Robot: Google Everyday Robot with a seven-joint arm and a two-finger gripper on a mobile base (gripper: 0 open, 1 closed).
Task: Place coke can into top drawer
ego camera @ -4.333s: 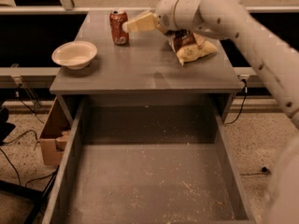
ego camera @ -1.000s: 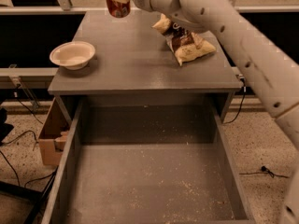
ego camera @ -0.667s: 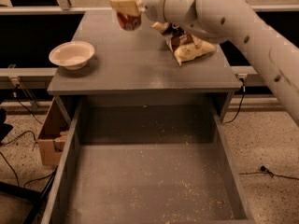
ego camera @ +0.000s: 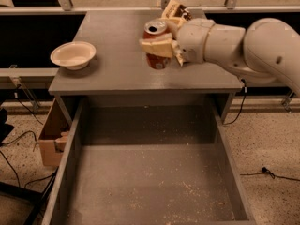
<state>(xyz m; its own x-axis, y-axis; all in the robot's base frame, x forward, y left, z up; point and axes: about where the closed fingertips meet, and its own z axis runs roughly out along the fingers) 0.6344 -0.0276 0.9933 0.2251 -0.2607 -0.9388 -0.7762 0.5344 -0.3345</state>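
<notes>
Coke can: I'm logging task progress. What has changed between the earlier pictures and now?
The gripper closed on the coke can, which had stood at the back of the table. It lifted the can and carried it forward, toward the table's front edge and the open top drawer. The white bowl, the table and the drawer stayed put.
</notes>
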